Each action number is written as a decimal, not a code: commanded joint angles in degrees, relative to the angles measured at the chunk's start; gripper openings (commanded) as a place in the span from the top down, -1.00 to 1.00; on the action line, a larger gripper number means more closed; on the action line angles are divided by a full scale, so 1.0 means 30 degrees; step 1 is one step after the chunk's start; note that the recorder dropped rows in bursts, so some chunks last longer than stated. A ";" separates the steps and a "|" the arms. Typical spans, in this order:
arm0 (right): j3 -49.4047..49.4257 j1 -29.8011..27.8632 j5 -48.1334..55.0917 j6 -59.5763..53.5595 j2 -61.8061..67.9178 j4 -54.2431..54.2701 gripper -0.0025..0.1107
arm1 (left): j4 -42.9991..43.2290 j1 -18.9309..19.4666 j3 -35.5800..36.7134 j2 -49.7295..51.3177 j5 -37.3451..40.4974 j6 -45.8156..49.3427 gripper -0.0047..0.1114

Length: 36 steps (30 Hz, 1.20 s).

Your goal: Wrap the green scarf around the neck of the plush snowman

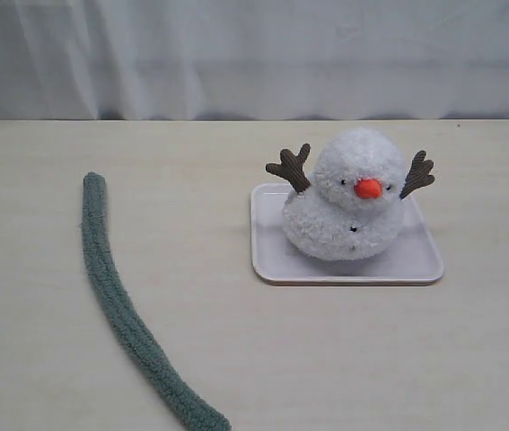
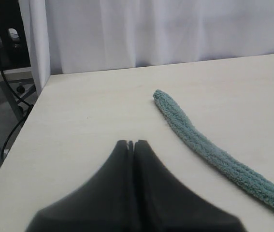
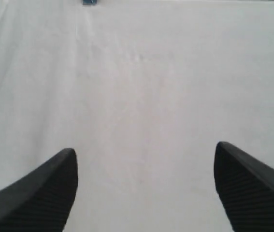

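Since the green scarf [image 1: 115, 305] lies at 9 o'clock from the plush snowman [image 1: 344, 211], axis running 11 to 5, we judge the left gripper [image 2: 131, 143], pinched together and empty, nearer than the right gripper [image 3: 145, 147], spread wide and empty.

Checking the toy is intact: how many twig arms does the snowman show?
2 on the plush snowman: one twig arm left of its head in the exterior view, the other right. None looks hidden.

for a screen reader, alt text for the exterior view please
A white plush snowman sits on a white tray at the right of a pale table; a long green scarf lies loose at the left, apart from it.
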 commanded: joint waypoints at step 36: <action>-0.9758 0.7494 1.9321 -2.0289 1.7321 2.1850 -0.26 | -0.0019 -0.0137 0.0056 -0.0041 -0.0150 -0.0048 0.92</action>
